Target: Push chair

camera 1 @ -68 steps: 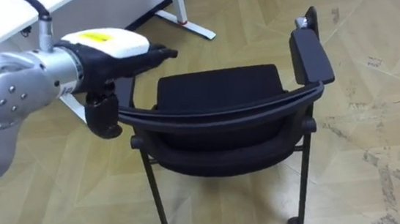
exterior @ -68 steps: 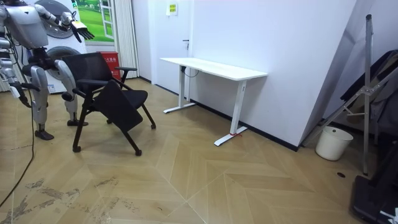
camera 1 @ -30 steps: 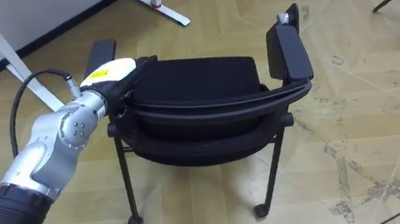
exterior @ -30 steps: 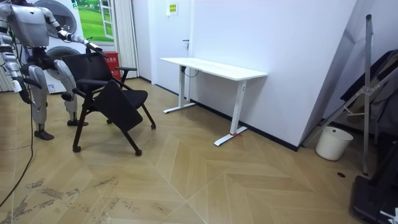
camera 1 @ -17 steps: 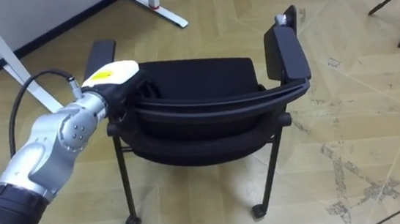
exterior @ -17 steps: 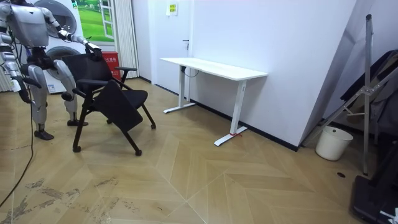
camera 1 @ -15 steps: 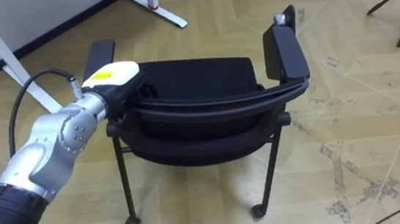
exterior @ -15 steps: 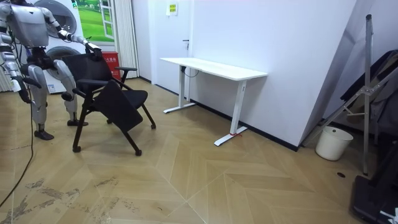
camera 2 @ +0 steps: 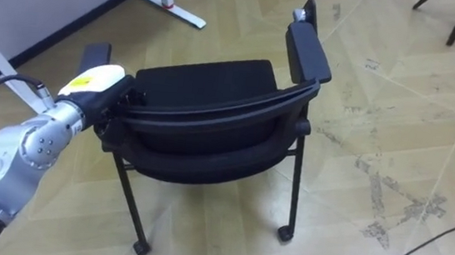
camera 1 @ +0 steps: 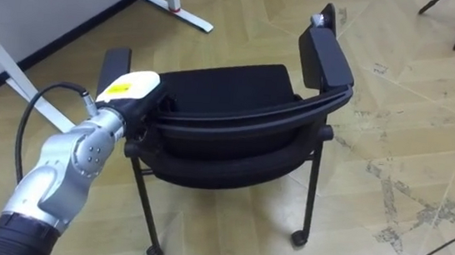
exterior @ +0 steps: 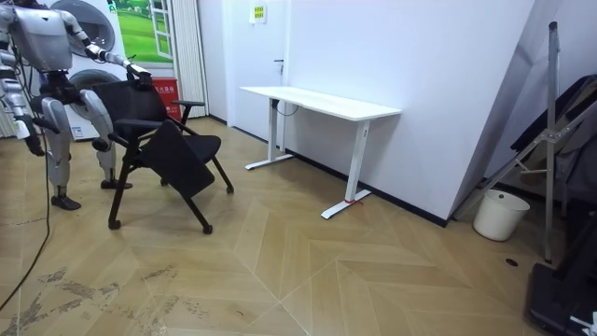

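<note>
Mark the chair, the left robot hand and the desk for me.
chair (camera 1: 223,84), left eye view, seat.
left robot hand (camera 1: 131,90), left eye view, back of hand.
desk (exterior: 322,102), room view, tabletop.

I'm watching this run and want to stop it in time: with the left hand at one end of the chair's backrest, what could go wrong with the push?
1. The left hand meets the black chair at one end of the backrest, not the middle, so a push may swing the chair round instead of rolling it straight.
2. The white desk's foot lies on the floor just beyond the chair; the chair could catch on it.
</note>
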### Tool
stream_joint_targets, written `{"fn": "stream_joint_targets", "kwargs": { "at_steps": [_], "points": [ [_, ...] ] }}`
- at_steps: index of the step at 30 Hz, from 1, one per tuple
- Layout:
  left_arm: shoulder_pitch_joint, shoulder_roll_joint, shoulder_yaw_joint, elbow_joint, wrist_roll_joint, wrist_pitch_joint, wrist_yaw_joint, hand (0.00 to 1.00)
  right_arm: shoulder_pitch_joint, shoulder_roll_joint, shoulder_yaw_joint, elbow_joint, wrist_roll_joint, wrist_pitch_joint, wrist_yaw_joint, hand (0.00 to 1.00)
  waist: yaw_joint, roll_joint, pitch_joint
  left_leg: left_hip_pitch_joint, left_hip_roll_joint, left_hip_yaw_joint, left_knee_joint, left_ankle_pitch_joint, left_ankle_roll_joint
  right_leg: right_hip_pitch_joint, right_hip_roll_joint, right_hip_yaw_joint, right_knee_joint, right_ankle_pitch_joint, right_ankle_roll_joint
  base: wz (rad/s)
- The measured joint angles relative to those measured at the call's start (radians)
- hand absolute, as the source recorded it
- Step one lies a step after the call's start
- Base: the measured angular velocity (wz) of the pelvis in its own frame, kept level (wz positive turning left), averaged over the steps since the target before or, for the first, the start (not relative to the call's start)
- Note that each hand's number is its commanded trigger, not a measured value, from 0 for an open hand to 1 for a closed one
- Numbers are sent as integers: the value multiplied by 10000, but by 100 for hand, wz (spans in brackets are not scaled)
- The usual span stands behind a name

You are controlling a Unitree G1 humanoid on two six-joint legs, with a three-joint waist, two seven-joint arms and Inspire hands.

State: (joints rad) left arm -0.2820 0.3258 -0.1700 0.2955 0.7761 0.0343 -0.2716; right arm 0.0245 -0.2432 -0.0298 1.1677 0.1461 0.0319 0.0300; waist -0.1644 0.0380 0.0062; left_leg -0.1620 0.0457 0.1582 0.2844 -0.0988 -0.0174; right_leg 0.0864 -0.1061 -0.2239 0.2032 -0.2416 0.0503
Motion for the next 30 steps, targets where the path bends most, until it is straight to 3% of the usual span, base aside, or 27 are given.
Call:
{"fn": "stream_joint_targets", "kwargs": {
  "at_steps": [4,7,8,11,13,15,18,21,30],
  "points": [
    [33,42,1,5,8,49,54,100,32,-97,-426,-12,-1445,-81,-244,0,-15,-18,10,28,-1,23,0,1,1,10,2,89,-3,-1,1,-2],
    [40,64,0,-8,-17,61,67,100,-32,-504,-438,-61,-2597,-81,-550,0,42,-65,35,77,-8,97,-26,0,2,-11,-7,210,-16,-7,10,-9],
    [46,93,1,-14,-23,37,61,100,-63,-763,-516,-128,-3157,-82,-644,0,52,-223,98,135,-30,115,-87,3,7,-1,-23,235,-9,-14,20,-7],
    [60,254,0,-44,-107,-79,15,100,-60,-1514,-980,-1036,-4151,-36,-951,0,92,-357,79,191,-41,192,-116,9,15,-1,-46,320,5,-22,31,-7],
    [71,361,-1,-52,-61,-91,17,100,-78,-1884,-1241,-2133,-4938,35,-1056,0,42,-479,36,252,-38,191,-119,10,14,47,-44,319,17,-21,30,-2],
    [168,431,-7,-226,101,-87,22,100,-122,-2248,-1501,-3565,-5674,29,-1279,0,41,-772,8,367,-36,198,-126,8,11,162,-47,319,1,-21,30,0],
    [187,680,-126,-596,192,-21,-51,100,-272,-2541,-1605,-5394,-6473,58,-1590,0,62,-1038,-36,284,0,298,-81,-6,21,23,-46,411,-20,-21,30,-7],
    [193,822,-185,-806,118,94,-245,100,-289,-2712,-1729,-7370,-7347,100,-1727,0,54,-1059,-44,179,16,314,96,-117,56,-16,-44,483,-8,-15,52,-4],
    [195,831,-210,-780,-8,18,-320,100,-1005,-2787,-1700,-9809,-8849,43,-1841,0,92,-838,-33,178,31,335,126,-169,60,-14,-43,518,53,13,61,0]
  ]
}}
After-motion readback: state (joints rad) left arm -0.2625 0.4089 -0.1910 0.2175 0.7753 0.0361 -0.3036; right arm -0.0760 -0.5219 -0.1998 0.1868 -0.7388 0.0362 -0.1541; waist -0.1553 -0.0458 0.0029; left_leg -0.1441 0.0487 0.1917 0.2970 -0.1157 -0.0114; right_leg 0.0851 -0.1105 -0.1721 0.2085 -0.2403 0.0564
